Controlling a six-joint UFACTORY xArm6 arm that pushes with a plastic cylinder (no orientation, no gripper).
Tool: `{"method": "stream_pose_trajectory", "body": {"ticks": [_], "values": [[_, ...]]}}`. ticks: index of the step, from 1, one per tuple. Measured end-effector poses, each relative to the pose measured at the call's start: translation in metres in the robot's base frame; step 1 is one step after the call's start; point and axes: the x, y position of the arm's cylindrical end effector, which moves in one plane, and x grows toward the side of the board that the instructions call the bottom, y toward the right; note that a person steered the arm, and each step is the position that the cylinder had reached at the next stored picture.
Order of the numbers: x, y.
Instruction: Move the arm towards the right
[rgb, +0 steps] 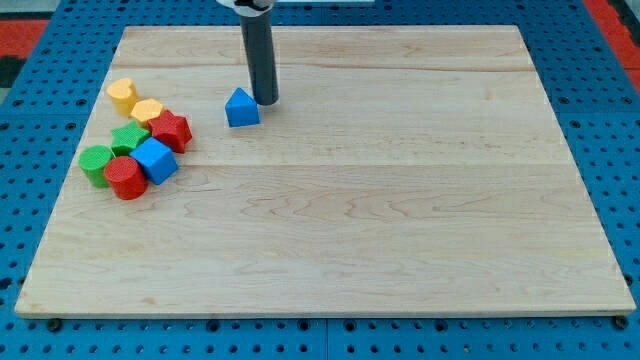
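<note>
My dark rod comes down from the view's top, and my tip (265, 101) rests on the wooden board (400, 200) in its upper left part. A blue triangular block (241, 107) lies just to the left of my tip, touching it or nearly so. A cluster of blocks sits further to the view's left: a yellow block (122, 95), a second yellow block (147, 111), a red block (171, 130), a green block (128, 138), a blue cube (155, 160), a green cylinder (96, 163) and a red cylinder (126, 178).
The board lies on a blue pegboard surface (610, 120) that surrounds it on all sides. A red area (612, 15) shows at the view's top right corner.
</note>
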Motion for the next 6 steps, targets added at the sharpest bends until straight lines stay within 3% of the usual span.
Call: {"method": "stream_pose_trajectory", "body": {"ticks": [4, 6], "values": [[0.000, 0.210], [-0.001, 0.217]]}}
